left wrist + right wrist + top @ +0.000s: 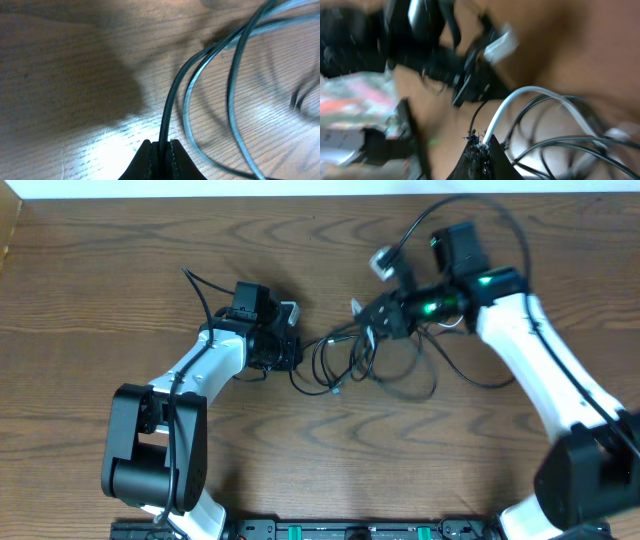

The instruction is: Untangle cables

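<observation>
1. At the left side of the table (90, 290), seen from overhead, the left gripper (292, 350) sits low over the wood and points toward the other arm.
2. In the left wrist view we find the left gripper (161, 146) clenched. Its fingertips are pressed together on a black cable (169, 105), which rises from between the tips and curves away ahead of them. Two more strands loop just to one side of the fingers. We cannot tell whether they belong to the same cord.
3. Between the two hands, the cables (365, 365), partly lifted off the table, form a loose tangle of loops. It starts just ahead of the left fingertips and reaches under the right hand.
4. The right gripper (372, 320) hangs over the far end of that tangle. It faces the left one, near it but apart.
5. The right wrist view is blurred. It shows the right gripper (482, 142) closed tight on the white cable (540, 95), which leaves the tips and arcs ahead and off to one side.
6. A thin black strand also stands up at those tips, and we cannot tell whether it is pinched too. Black loops lie beyond the fingers.
</observation>
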{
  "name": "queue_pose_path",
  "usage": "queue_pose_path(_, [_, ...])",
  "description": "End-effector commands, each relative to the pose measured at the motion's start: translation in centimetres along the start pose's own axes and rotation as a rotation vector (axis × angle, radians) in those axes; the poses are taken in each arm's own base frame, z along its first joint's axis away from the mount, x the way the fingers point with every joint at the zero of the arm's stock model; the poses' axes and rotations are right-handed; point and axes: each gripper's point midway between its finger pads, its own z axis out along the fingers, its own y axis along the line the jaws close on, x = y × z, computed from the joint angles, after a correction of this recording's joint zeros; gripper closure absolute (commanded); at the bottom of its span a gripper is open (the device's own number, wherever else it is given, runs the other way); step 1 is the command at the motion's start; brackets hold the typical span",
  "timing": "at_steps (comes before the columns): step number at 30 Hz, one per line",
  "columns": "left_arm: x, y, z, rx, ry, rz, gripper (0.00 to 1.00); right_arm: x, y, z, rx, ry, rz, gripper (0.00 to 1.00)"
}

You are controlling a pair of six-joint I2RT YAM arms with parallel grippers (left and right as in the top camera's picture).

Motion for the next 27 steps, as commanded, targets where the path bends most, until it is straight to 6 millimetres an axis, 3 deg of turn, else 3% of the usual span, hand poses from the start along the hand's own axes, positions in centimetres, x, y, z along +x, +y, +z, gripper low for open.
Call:
queue_pose_path(1, [-0.1, 1.4, -0.3, -0.084, 0.009, 0.011, 0.91, -3.3, -1.1, -3.9, 0.208, -0.101, -0.009, 0.99])
queue_pose_path(5, [1.1, 5.6, -1.2, -0.332, 0.044, -0.056, 0.92, -5.1, -3.1, -7.6, 0.389, -0.193, 0.055, 0.99])
queue_pose_path(9, [1.6, 10.3, -3.7, -0.645, -0.020, -0.263, 0.92, -5.0, -6.0, -10.5, 0.543, -0.248, 0.176, 0.99])
queue_pose_path(12, [1.9, 11.5, -4.8, -0.740, -0.072, -0.391, 0.92, -4.1, -8.3, -12.4, 0.661, -0.258, 0.259, 0.99])
queue_pose_path(15, [1.9, 11.5, -4.7, -0.737, -0.106, -0.476, 0.92, -3.0, -9.7, -13.6, 0.753, -0.241, 0.291, 0.99])
queue_pose_path(18, [1.7, 10.5, -3.9, -0.669, -0.103, -0.500, 0.92, -2.3, -9.0, -12.7, 0.710, -0.193, 0.274, 0.98])
queue_pose_path(22, [1.5, 9.1, -2.9, -0.569, -0.085, -0.509, 0.92, -1.0, -8.0, -10.4, 0.630, -0.123, 0.256, 0.77])
queue_pose_path(27, [1.6, 8.1, -2.4, -0.516, -0.065, -0.509, 0.92, 2.2, -6.9, -5.8, 0.533, -0.004, 0.267, 0.53])
